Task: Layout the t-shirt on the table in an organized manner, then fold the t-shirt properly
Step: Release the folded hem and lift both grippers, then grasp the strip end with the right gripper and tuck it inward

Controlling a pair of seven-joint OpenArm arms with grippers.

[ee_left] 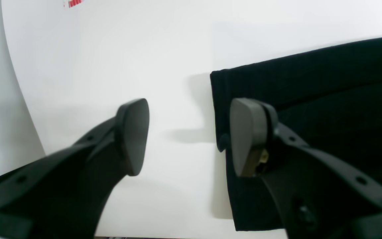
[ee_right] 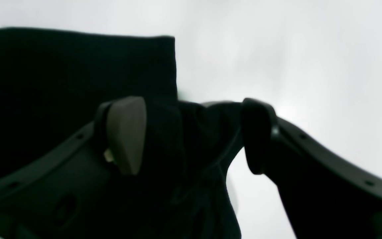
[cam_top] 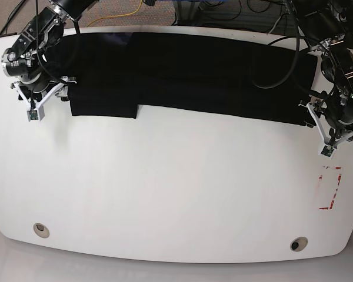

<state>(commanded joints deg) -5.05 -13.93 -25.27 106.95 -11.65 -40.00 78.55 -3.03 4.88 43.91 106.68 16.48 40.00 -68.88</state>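
black cloth fills the 3 o'clock side of my left wrist view: the t-shirt (ee_left: 310,109), its corner edge lying between the spread fingers of my left gripper (ee_left: 187,136), which grips nothing. on the right wrist view, my right gripper (ee_right: 191,136) is wide open too, straddling a rumpled fold, probably lined up for a pinch. from the base view, the shirt stretches as a long band at 12 o'clock on the table (cam_top: 176,194), an arm at each end.

2 black arms (cam_top: 44,26), white wrist brackets, looped black cables (cam_top: 282,53)
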